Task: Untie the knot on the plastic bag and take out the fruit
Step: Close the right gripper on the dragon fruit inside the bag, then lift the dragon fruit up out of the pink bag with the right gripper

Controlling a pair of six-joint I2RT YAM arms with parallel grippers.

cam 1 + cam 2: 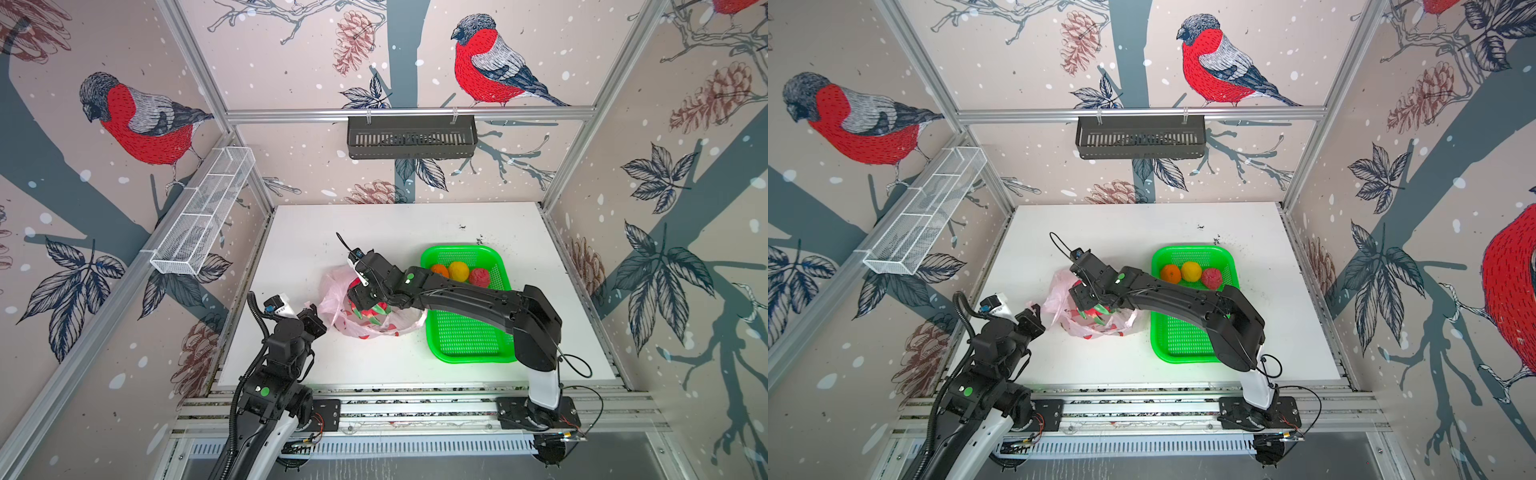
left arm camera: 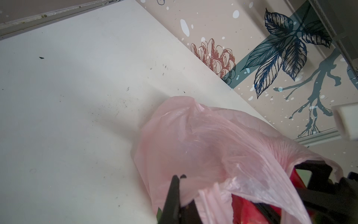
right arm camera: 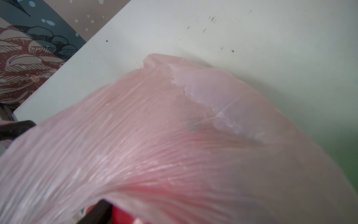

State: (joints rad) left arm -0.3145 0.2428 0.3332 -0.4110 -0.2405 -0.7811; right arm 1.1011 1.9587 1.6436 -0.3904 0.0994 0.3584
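Note:
The pale pink plastic bag lies mid-table with its mouth gaping; the knot is out of view. My left gripper is shut on a thin fold of the bag's left edge. My right gripper reaches down into the bag, its jaws set wide and closed around a magenta dragon fruit. In the right wrist view one black finger shows beside the red fruit and another at the left edge, under stretched plastic. An orange, a yellow citrus and a small red round fruit sit in the green tray.
The green tray stands just right of the bag, under the right arm. A black basket hangs on the back wall and a white wire basket on the left wall. The white table is walled on three sides.

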